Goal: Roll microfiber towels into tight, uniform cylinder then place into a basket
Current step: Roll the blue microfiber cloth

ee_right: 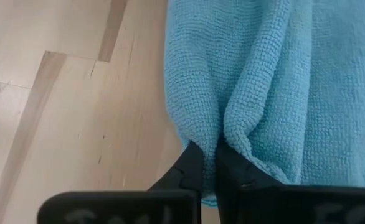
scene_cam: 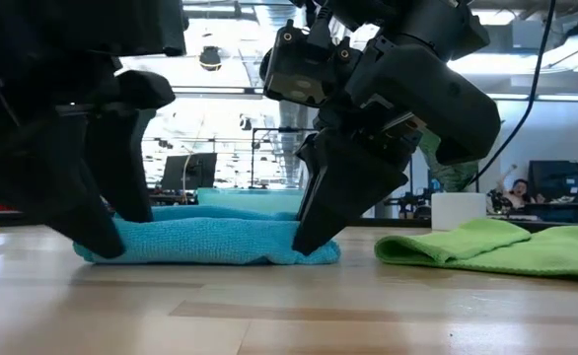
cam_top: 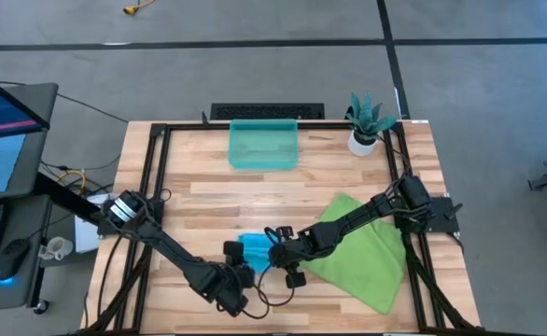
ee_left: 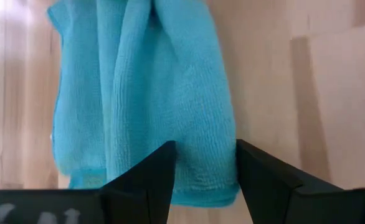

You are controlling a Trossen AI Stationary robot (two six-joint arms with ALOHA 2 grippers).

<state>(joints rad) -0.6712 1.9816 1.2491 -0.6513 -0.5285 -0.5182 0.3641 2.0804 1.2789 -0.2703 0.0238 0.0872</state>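
Note:
The sky-blue towel (cam_top: 255, 248) lies flat and folded on the wooden table (cam_top: 208, 196), near its front edge; it also shows in the low view (scene_cam: 210, 243). My left gripper (scene_cam: 116, 235) stands at the towel's left end, pointing down, its fingers a little apart with a strip of towel (ee_left: 204, 155) between them. My right gripper (scene_cam: 314, 237) is shut on the towel's right end. The lime-green towel (cam_top: 359, 250) lies spread on the table to the right. The teal basket (cam_top: 264, 146) stands at the far edge. My left gripper comes down from above onto the towel's left end (ee_left: 201, 177); one finger (ee_left: 151, 180) is over the cloth, the other (ee_left: 257, 180) at its edge. I cannot tell whether they pinch it. The towel lies on the table. My right gripper pinches a raised fold (ee_right: 223, 134) at the towel's right end between its two fingers, which slant down from the table's right side. The cloth puckers at the fingertips (ee_right: 195, 165). The towel lies on the table.
A white pot with a green plant (cam_top: 367, 126) stands at the far right corner beside the basket. The green towel (scene_cam: 496, 245) lies close to the right of my right gripper. Bare wood lies between the towels and the basket.

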